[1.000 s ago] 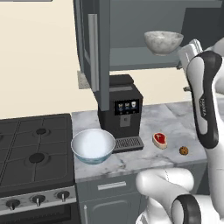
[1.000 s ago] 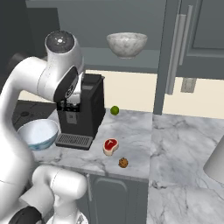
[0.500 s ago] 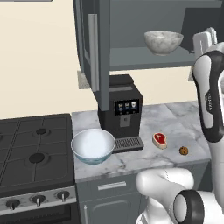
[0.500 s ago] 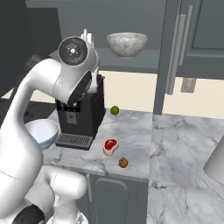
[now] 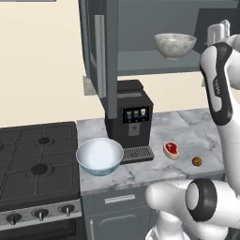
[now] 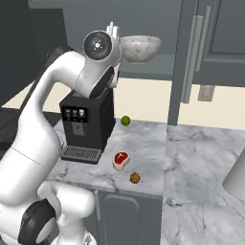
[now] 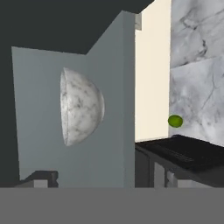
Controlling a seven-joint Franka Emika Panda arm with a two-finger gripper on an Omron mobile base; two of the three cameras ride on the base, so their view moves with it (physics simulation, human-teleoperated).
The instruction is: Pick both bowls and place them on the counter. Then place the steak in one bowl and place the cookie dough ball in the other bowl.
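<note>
The grey marbled bowl (image 5: 175, 44) (image 6: 139, 48) (image 7: 81, 106) stands on the open cabinet shelf above the counter (image 5: 187, 126) (image 6: 201, 153). My gripper (image 5: 219, 31) (image 6: 112, 29) is raised to shelf height beside that bowl, open and holding nothing. The wide white bowl with blue pattern (image 5: 99, 157) sits on the counter next to the stove. The red steak (image 5: 171, 149) (image 6: 121, 159) and the small brown cookie dough ball (image 5: 197, 161) (image 6: 135, 178) lie on the counter right of the coffee machine, close together.
A black coffee machine (image 5: 129, 119) (image 6: 86, 127) stands under the shelf. A green lime (image 6: 125, 120) (image 7: 175, 121) lies behind it. The gas stove (image 5: 37, 164) is at the left. An open cabinet door (image 5: 104, 51) hangs left of the shelf. A pale object (image 6: 237, 177) sits far right.
The arm has risen and carried the open gripper up to the level of the shelf, beside the marbled bowl. Nothing on the counter has moved.
</note>
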